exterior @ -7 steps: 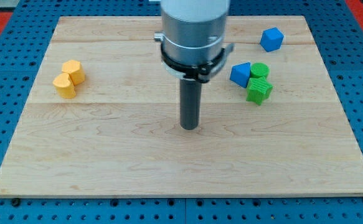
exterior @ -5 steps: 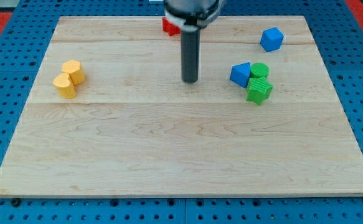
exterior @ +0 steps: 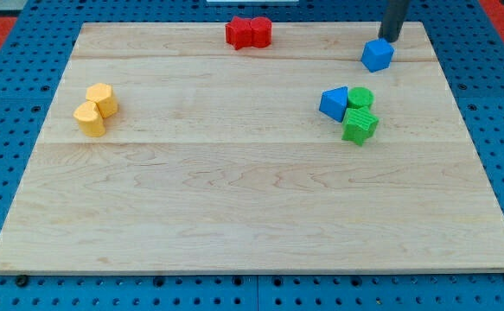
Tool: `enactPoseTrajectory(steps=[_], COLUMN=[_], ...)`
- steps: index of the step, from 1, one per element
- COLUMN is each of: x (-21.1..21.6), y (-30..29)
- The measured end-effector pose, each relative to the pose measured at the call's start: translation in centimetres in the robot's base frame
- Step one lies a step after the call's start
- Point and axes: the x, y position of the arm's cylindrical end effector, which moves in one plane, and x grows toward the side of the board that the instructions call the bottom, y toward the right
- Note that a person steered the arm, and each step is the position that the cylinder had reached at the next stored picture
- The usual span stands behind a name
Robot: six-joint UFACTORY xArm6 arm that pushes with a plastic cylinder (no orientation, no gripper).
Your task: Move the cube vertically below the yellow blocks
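Note:
The blue cube (exterior: 377, 54) sits near the board's top right. My tip (exterior: 391, 39) stands just above and to the right of it, close to or touching its upper edge. Two yellow blocks (exterior: 95, 109) lie together at the view's left, one heart-shaped and one hexagonal. The rod's upper part runs out of the view's top.
Two red blocks (exterior: 248, 33) lie side by side at the top middle. A blue triangular block (exterior: 334, 102) touches two green blocks (exterior: 360, 114) at the right. The wooden board (exterior: 252, 216) rests on a blue pegboard.
My rod has moved from the board's middle up and to the right, to the blue cube. The red blocks, hidden before, now show. No block has moved.

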Motion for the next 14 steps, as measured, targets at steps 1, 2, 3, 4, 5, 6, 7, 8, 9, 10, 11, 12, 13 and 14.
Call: enactPoseTrajectory(steps=[1,2,3,4,5,6,7,8,9,10,11,12,13,14], x=[2.4,4.6,6.5,6.7,6.1,9.0,13.0,12.4,11.6,12.9,13.0,13.8,16.9,19.4], y=[0.0,-2.0,-6.1,-13.1,-15.7,-19.8,-26.1,-27.4,-27.7,-30.5,-32.5,-33.9,-34.0,-34.2])
